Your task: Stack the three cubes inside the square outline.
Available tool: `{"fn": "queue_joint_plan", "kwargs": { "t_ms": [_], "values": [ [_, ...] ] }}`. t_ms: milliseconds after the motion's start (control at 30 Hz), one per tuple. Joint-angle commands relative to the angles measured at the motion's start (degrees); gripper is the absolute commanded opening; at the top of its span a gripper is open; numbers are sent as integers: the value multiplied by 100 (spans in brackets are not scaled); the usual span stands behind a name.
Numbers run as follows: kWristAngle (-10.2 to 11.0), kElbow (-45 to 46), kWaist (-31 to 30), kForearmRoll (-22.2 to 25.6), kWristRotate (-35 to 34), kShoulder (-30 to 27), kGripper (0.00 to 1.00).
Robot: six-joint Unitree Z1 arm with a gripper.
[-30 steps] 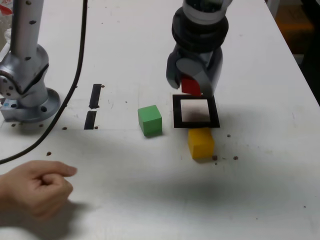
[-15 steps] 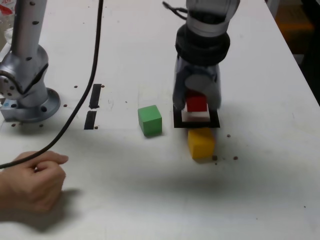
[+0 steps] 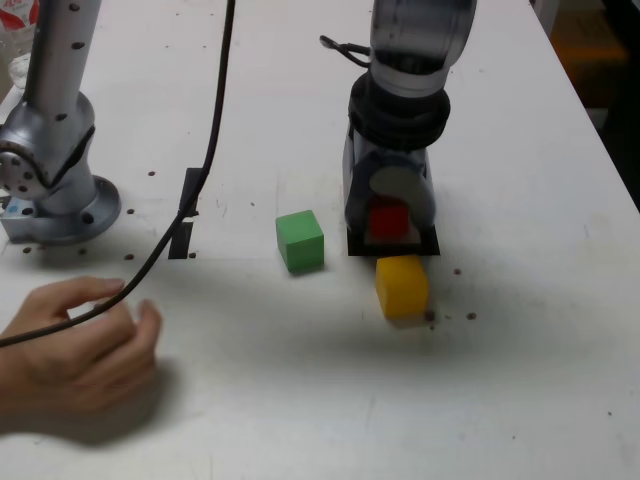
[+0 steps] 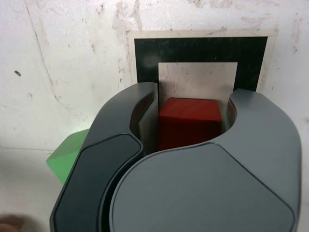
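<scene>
My gripper [image 3: 389, 216] is shut on the red cube [image 3: 388, 220], low over the square outline [image 3: 432, 247], most of which the gripper hides in the exterior view. In the wrist view the red cube [image 4: 189, 121] sits between the two dark fingers [image 4: 145, 113], in front of the outline's [image 4: 200, 48] white middle. I cannot tell whether it touches the table. The yellow cube [image 3: 402, 287] lies just in front of the outline. The green cube [image 3: 300, 240] rests to the exterior view's left of the outline, and a corner of the green cube [image 4: 67, 154] shows in the wrist view.
A person's hand [image 3: 75, 350] rests on the table at the exterior view's lower left. The arm's silver base [image 3: 50, 170] stands at the far left, and a black cable [image 3: 215, 120] hangs across two short black tape strips [image 3: 183, 238]. Small dark specks dot the white table.
The gripper has come down with the red cube onto the outline. The hand has opened and shifted to the right, and the cable has swung to the right.
</scene>
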Motion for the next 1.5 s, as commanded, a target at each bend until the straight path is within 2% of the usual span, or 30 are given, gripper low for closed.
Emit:
{"fn": "queue_joint_plan", "kwargs": {
  "t_ms": [0, 200, 367, 733, 967, 1133, 1467],
  "values": [
    [53, 23, 23, -46, -3, 18, 19],
    [204, 101, 26, -125, -3, 36, 27],
    [217, 157, 26, -137, -2, 37, 38],
    [125, 198, 26, -184, 104, 76, 74],
    [120, 171, 26, -187, 110, 79, 79],
    [208, 157, 26, -115, 66, 1, 80],
    [435, 195, 15, 398, -50, -564, 80]
  ]
}}
